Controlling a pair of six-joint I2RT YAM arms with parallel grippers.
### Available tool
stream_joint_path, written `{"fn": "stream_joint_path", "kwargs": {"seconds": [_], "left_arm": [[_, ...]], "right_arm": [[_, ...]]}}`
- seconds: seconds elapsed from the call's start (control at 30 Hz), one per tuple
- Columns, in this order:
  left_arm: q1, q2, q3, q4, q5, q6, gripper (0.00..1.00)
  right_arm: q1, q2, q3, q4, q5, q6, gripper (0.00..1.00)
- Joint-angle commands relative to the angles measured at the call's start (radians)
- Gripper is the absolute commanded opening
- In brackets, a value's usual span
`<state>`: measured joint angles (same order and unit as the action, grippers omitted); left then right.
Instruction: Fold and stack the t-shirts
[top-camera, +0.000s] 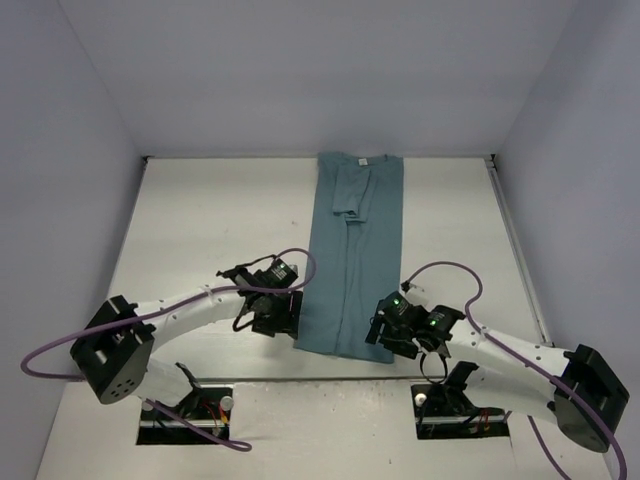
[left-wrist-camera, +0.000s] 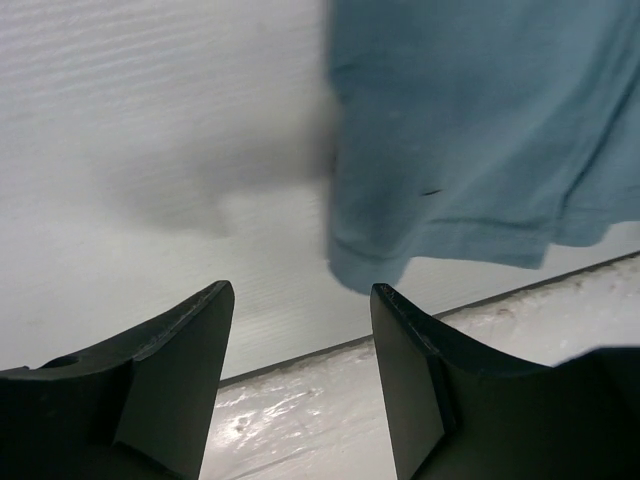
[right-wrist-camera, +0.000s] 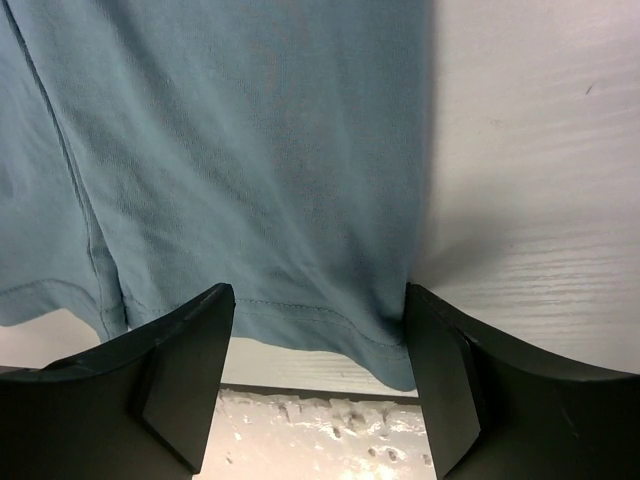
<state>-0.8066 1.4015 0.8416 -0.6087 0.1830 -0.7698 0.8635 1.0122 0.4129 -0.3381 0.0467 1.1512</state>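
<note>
A teal-blue t-shirt (top-camera: 355, 260) lies folded into a long narrow strip down the middle of the white table, collar at the far end and hem at the near end. My left gripper (top-camera: 290, 318) sits at the strip's near left corner. In the left wrist view the gripper (left-wrist-camera: 300, 300) is open and holds nothing, and the t-shirt (left-wrist-camera: 480, 130) corner lies just beyond its right fingertip. My right gripper (top-camera: 383, 335) is at the near right corner. In the right wrist view the gripper (right-wrist-camera: 318, 305) is open, and the t-shirt (right-wrist-camera: 250, 150) hem lies on the table between its spread fingertips.
The white table (top-camera: 200, 220) is boxed in by pale walls at the back and both sides. Its near edge, a dark seam (right-wrist-camera: 320, 390), runs just below the hem. Purple cables (top-camera: 300, 260) loop over both arms.
</note>
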Motion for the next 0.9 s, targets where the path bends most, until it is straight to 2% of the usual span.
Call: {"fn": "stream_joint_path", "kwargs": {"seconds": [0.0,0.33,0.5,0.63,0.77,0.87], "left_arm": [[0.0,0.039,0.059,0.096,0.069,0.004,0.54],[0.001,0.081,-0.017,0.154,0.11,0.005,0.52],[0.01,0.086,-0.033,0.152,0.122,0.038,0.46],[0.026,0.079,-0.026,0.136,0.129,0.072,0.45],[0.048,0.092,-0.026,0.135,0.149,0.096,0.45],[0.058,0.098,-0.036,0.136,0.155,0.105,0.41]], "right_arm": [[0.025,0.039,-0.028,-0.114,0.006,0.093,0.65],[0.127,0.063,0.007,-0.22,0.028,0.195,0.66],[0.141,0.008,-0.022,-0.27,0.012,0.234,0.66],[0.143,0.019,-0.014,-0.272,0.019,0.238,0.65],[0.152,0.072,0.007,-0.27,0.038,0.231,0.63],[0.153,0.08,0.018,-0.267,0.052,0.235,0.59]]}}
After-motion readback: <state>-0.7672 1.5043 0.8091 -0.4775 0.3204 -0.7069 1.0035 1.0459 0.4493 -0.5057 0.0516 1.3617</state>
